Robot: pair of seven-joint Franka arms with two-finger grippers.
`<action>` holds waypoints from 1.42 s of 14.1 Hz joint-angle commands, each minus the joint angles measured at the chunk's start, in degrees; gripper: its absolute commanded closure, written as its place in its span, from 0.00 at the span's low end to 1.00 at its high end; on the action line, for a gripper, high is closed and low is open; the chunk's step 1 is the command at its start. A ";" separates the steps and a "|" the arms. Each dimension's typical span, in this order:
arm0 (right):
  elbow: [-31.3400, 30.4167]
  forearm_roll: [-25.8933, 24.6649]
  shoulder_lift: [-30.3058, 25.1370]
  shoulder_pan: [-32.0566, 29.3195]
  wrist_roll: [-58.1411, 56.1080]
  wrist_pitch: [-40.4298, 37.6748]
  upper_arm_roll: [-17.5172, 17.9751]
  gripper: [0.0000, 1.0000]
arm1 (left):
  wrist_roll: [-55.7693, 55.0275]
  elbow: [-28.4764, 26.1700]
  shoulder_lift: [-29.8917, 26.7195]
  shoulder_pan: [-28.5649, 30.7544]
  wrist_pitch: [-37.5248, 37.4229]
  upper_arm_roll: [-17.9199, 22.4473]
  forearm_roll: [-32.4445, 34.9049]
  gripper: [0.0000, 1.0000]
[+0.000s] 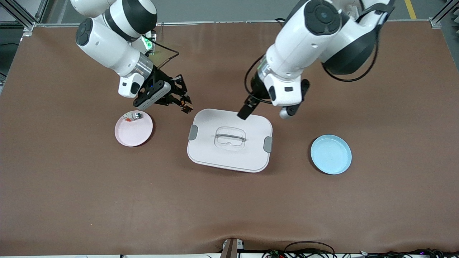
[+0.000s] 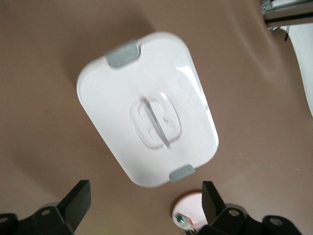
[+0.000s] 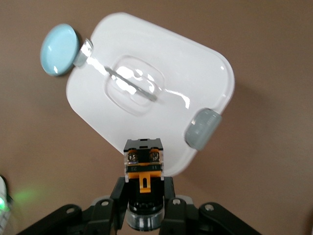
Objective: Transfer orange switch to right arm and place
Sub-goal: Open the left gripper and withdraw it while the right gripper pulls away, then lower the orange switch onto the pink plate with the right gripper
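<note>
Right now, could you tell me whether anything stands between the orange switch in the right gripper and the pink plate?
Nothing visible does. The right gripper is shut on the orange switch above bare table between the white lidded box and the pink plate. The plate holds one small part at its rim.

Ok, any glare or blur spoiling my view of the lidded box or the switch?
Right wrist view: window-like glare streaks on the white box lid; the orange switch in the right gripper stays sharp. Left wrist view: softer sheen along the lid. Front view: even light, no glare.
</note>
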 commanded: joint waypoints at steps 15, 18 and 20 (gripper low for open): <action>-3.17 -26.65 0.29 -9.78 -41.45 -9.03 0.37 1.00 | 56.83 -3.56 -12.68 20.90 -23.41 0.07 10.45 0.00; -8.34 -26.65 0.29 -12.68 -47.88 -2.80 0.37 1.00 | 64.57 -4.97 -13.73 22.14 -23.15 0.85 10.02 0.00; -12.21 -26.65 0.38 -13.39 -50.08 2.20 0.37 1.00 | 66.51 -8.21 -16.01 19.08 -21.31 5.50 9.40 0.00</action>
